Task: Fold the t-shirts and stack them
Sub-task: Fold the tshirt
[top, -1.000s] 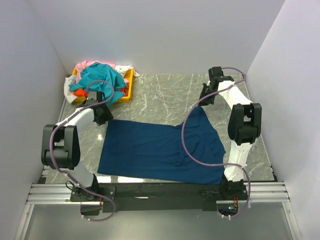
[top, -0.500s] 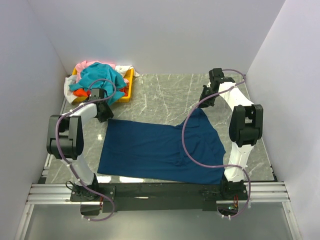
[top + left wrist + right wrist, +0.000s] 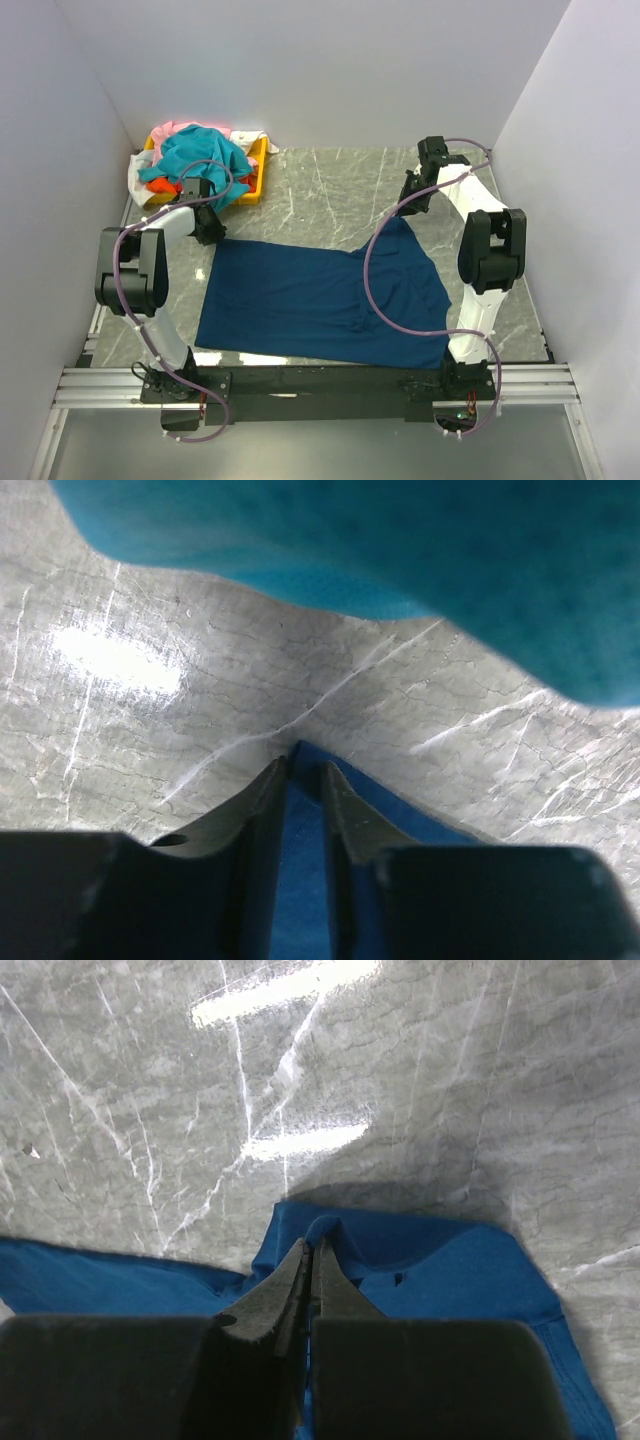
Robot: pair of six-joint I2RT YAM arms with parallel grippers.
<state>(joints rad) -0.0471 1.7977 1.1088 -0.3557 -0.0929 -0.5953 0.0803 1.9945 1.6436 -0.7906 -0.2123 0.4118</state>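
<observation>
My left gripper: narrow gap, straddling the far left corner of the navy t-shirt | my right gripper: clamped on its far right edge | shirt: spread on the table between my arms

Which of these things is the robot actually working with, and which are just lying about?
Part of the job: the navy shirt spread on the table; the heap of shirts, teal, orange, pink and white.
Just lying about: the yellow tray under that heap.
</observation>
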